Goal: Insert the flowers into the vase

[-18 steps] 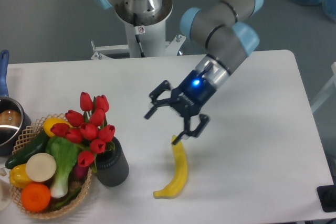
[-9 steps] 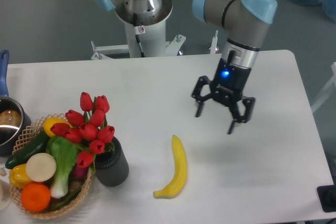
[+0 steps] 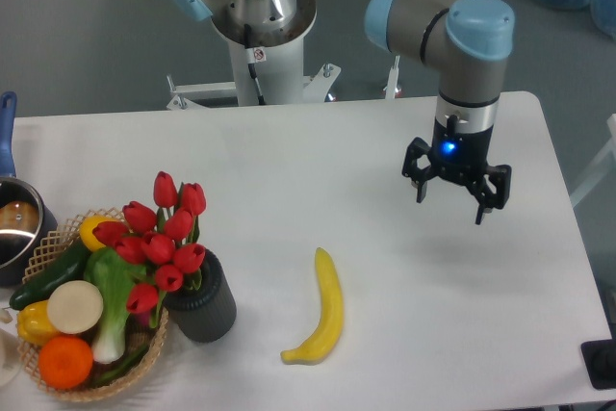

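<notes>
At front left, flowers (image 3: 162, 238) sit in vase (image 3: 203, 297) just beside wicker basket (image 3: 38, 257) — bunch leaning slightly more upright than a second ago. Looks done. Banana (image 3: 323, 310) lies nearby, untouched. Further right, gripper (image 3: 456, 197) now pulled well clear, jaws apart, holding nothing. White table (image 3: 289, 161), grey floor behind.

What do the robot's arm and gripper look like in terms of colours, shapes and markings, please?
The arm is made of silver-grey tubular segments with light blue caps on its round joints. Its wrist narrows into a black section with a glowing blue light. The gripper is black, with two forked fingers. No loose cables show.
</notes>
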Robot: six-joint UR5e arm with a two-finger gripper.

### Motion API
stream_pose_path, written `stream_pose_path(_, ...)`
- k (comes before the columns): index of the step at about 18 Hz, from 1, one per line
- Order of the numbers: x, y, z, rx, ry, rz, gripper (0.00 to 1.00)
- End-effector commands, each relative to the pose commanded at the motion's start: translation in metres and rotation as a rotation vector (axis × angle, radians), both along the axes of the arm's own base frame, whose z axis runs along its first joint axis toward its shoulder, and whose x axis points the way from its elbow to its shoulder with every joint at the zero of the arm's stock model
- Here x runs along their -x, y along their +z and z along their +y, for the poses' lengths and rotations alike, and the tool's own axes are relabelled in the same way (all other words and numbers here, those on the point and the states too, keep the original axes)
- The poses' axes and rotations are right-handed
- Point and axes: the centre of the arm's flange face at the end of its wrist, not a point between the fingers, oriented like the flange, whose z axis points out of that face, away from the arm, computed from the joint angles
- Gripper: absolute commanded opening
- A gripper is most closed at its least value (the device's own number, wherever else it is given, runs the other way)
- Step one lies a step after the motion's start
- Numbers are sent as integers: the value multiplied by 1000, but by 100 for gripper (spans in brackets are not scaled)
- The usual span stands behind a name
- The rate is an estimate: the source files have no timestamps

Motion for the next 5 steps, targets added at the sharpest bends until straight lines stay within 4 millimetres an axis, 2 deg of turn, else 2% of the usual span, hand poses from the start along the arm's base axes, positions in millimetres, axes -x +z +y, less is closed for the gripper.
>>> stream_pose_path(5,-7,-9,2,23,-3,-11,100)
